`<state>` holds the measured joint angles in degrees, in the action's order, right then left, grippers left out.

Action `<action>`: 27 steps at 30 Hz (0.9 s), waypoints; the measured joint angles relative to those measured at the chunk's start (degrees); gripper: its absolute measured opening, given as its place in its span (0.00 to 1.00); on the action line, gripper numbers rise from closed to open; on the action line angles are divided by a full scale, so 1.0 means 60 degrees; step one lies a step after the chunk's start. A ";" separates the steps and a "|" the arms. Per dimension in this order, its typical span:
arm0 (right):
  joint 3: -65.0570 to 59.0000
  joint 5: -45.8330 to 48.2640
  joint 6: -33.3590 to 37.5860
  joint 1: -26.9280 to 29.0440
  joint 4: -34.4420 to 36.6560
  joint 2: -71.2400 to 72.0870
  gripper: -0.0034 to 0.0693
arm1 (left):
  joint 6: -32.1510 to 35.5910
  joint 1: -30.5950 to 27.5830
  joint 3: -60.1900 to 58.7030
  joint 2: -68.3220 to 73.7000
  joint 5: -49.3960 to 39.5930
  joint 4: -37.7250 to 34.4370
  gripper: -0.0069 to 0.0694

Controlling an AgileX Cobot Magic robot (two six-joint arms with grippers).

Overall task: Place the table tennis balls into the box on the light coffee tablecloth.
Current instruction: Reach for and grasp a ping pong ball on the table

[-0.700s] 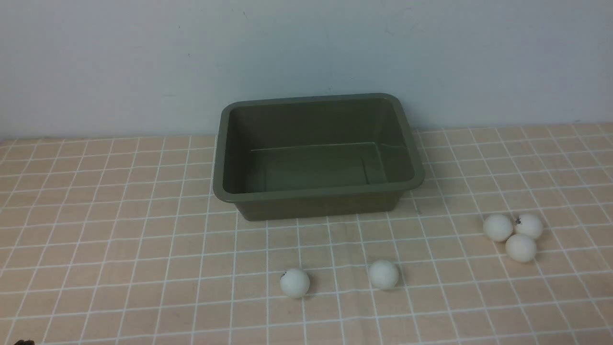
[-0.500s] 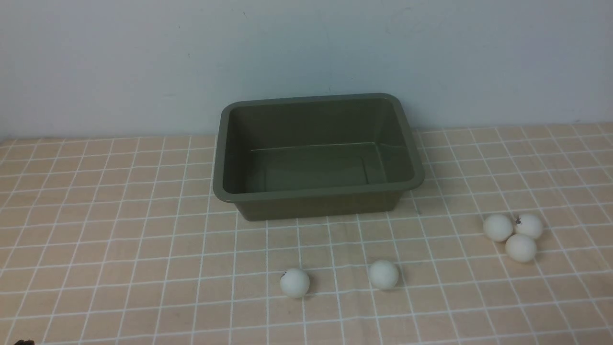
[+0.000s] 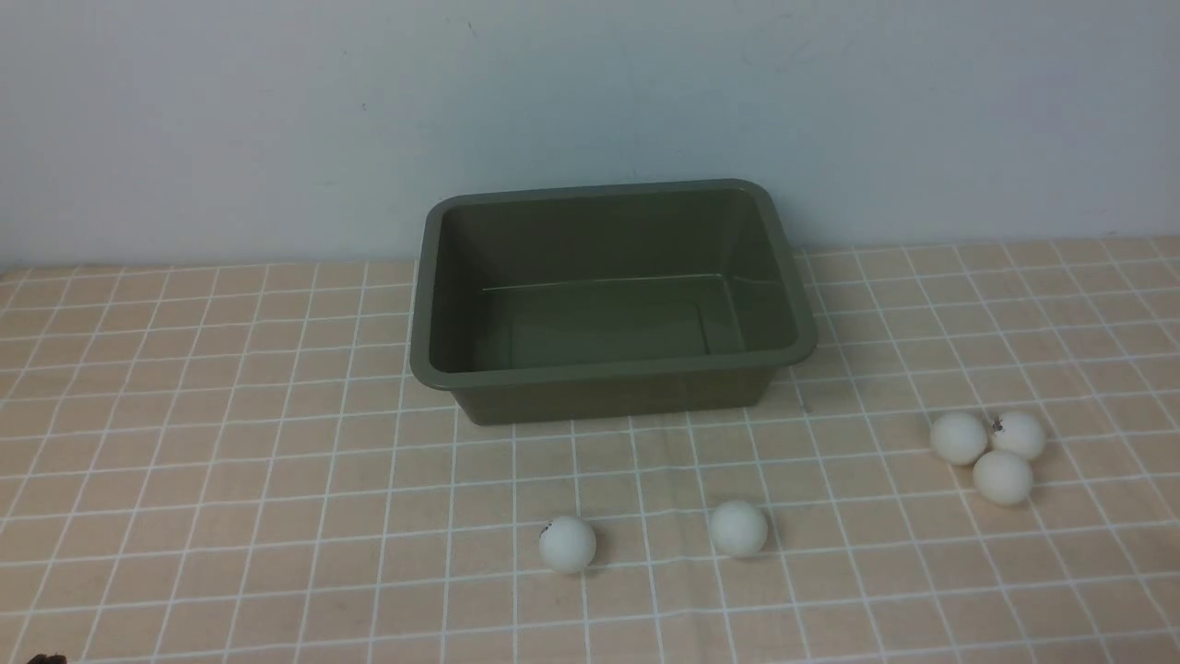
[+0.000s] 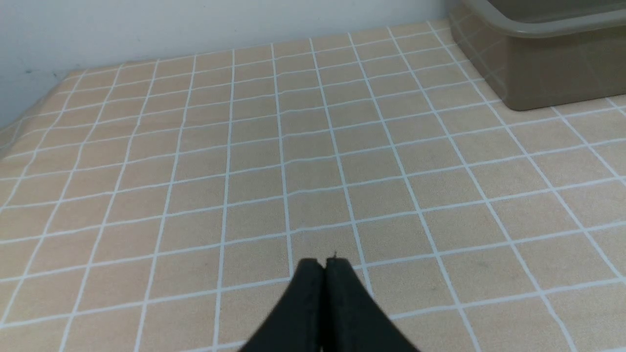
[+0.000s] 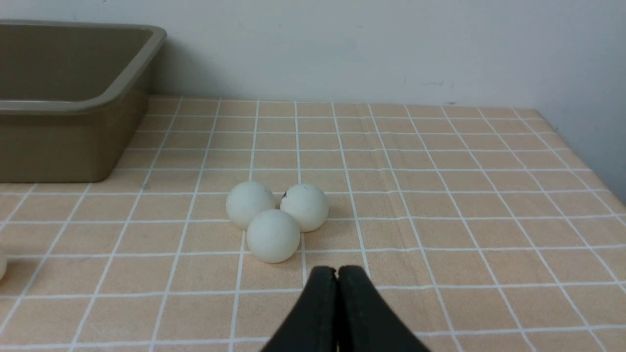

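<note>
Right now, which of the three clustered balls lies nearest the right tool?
The front ball, just ahead of the shut right tool; the marked ball and its neighbour sit behind it, nearer the wall.

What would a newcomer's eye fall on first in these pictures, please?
The empty olive-green box stands at the back middle of the checked tablecloth. Three white balls huddle together nearer the camera on the right. Two lone balls lie apart just in front of the box.
</note>
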<state>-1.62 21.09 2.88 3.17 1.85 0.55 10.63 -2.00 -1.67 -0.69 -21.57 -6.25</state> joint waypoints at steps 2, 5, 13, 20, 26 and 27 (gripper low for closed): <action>0.0000 0.0000 0.0000 0.0000 0.0000 0.0000 0.02 | 0.0000 0.0000 0.0000 0.0000 0.0000 0.0000 0.00; 0.0000 0.0000 0.0000 0.0000 0.0000 0.0000 0.02 | 0.0000 0.0000 0.0000 0.0000 0.0000 0.0000 0.00; 0.0000 0.0000 0.0000 0.0000 0.0000 0.0000 0.02 | 0.0000 0.0000 0.0000 0.0000 0.0000 0.0000 0.00; 0.0000 0.0003 -0.0010 0.0000 0.0030 0.0000 0.02 | -0.0063 0.0000 0.0000 0.0000 0.0000 -0.0106 0.00; 0.0003 0.0090 -0.0645 0.0000 0.1960 0.0000 0.02 | -0.0645 0.0000 0.0000 0.0000 -0.0044 -0.2192 0.00; 0.0003 0.0103 -0.0738 0.0000 0.2246 0.0000 0.02 | -0.0683 0.0000 0.0000 0.0000 -0.0057 -0.2472 0.00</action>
<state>-1.60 21.71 -1.54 3.17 15.33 0.55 6.53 -2.00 -1.67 -0.69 -21.92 -21.09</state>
